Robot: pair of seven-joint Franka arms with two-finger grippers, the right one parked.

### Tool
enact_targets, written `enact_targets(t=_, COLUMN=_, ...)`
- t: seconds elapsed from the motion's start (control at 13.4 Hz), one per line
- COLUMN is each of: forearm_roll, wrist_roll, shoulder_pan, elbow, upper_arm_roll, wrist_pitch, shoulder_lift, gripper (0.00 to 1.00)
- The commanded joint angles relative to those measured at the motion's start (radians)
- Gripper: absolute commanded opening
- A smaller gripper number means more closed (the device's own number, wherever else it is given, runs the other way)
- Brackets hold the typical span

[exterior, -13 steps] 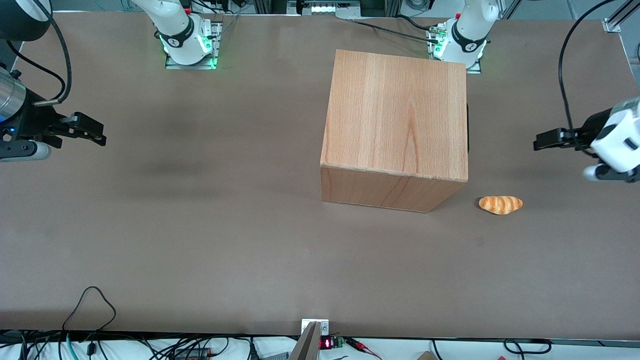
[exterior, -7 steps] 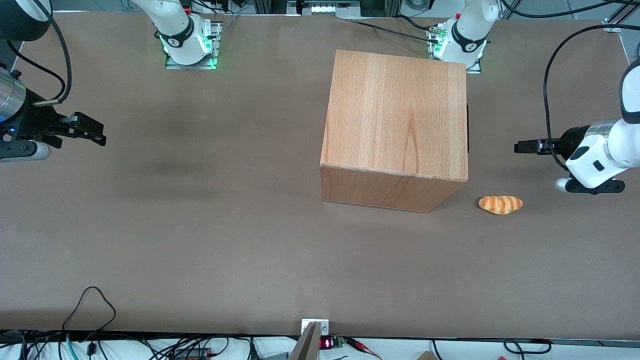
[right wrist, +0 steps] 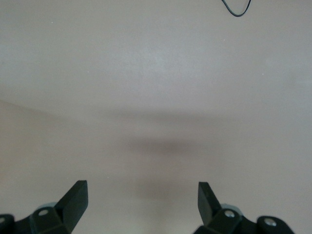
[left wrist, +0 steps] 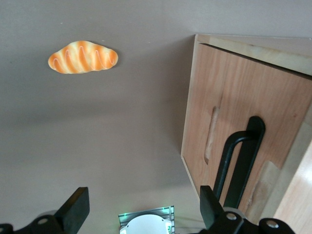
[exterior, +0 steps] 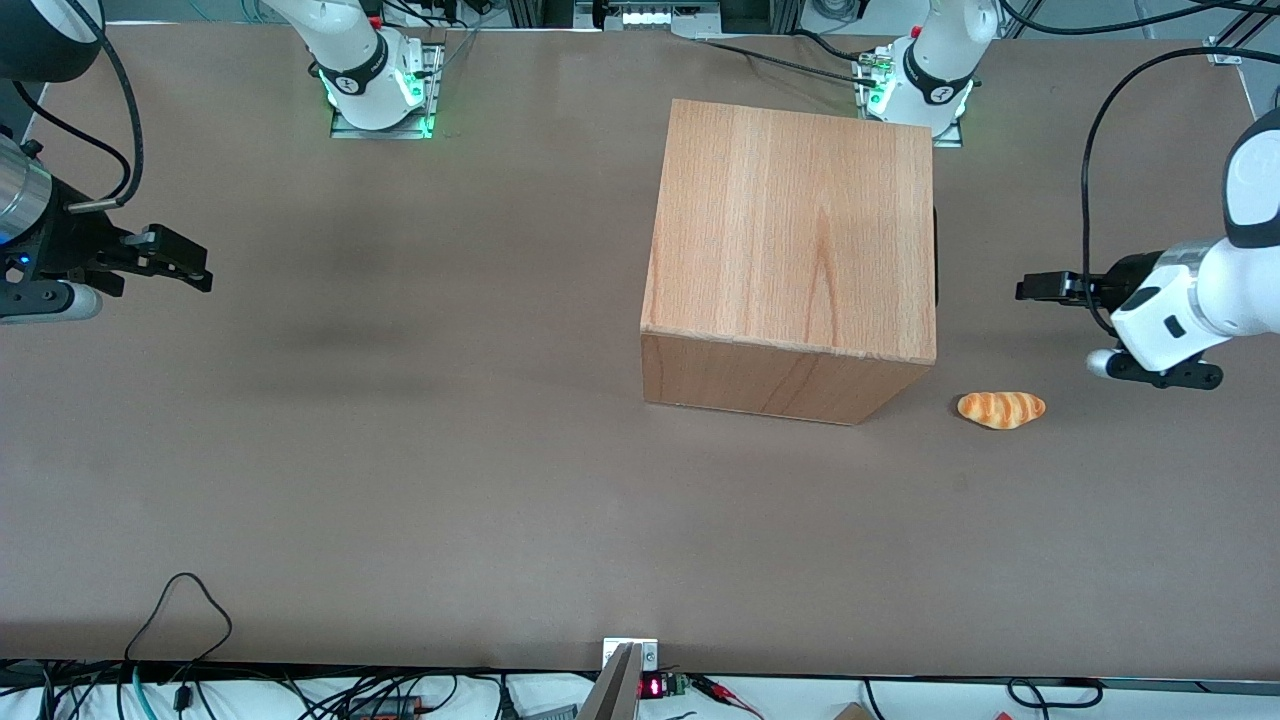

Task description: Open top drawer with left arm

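near the top drawer (left wrist: 243, 122), gripper (left wrist: 141, 209) agape, empty

Even, bright overhead light; perhaps slight wrist-view softness.

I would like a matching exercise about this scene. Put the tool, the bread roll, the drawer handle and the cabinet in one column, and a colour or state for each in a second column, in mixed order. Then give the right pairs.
Column one:
1. tool
2. bread roll
3. drawer handle
4. cabinet

Column two:
A. orange with pale stripes, lying on the table
B. slim black bar on a wooden front
C. big pale-wood cube
D. open, in the air, apart from the cabinet, toward the working arm's end

Pairs: 1-D, 2-A, 3-B, 4-C
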Motion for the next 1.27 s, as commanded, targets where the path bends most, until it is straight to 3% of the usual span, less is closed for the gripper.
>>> enact_targets(t=0.0, forearm_roll=-0.024, wrist_roll=0.037, shoulder_pan=0.001, elbow=-0.021, upper_arm_roll=0.003, wrist_pitch=-0.013, shoulder_lift=-0.015, gripper=1.00)
enact_targets(t=0.37, forearm_roll=-0.029, wrist_roll=0.075, shoulder_pan=-0.013, elbow=-0.111, upper_arm_roll=0.001, wrist_pitch=0.037, shoulder_lift=-0.043, gripper=1.00)
enact_targets(t=0.52, forearm_roll=-0.070, wrist_roll=0.171, shoulder_pan=-0.008, elbow=-0.180, upper_arm_roll=0.003, wrist_pitch=0.079, shoulder_lift=-0.067, gripper=1.00)
enact_targets(t=0.75, forearm_roll=-0.078, wrist_roll=0.181, shoulder_pan=-0.013, elbow=-0.306, upper_arm_roll=0.001, wrist_pitch=0.148, shoulder_lift=-0.133, gripper=1.00)
enact_targets(t=1.04, forearm_roll=-0.168, wrist_roll=0.181, shoulder_pan=-0.010, elbow=-0.392, upper_arm_roll=0.003, wrist_pitch=0.154, shoulder_lift=-0.144, gripper=1.00)
enact_targets(t=1.19, forearm_roll=-0.179, wrist_roll=0.181, shoulder_pan=-0.016, elbow=-0.395, upper_arm_roll=0.001, wrist_pitch=0.158, shoulder_lift=-0.141, gripper=1.00)
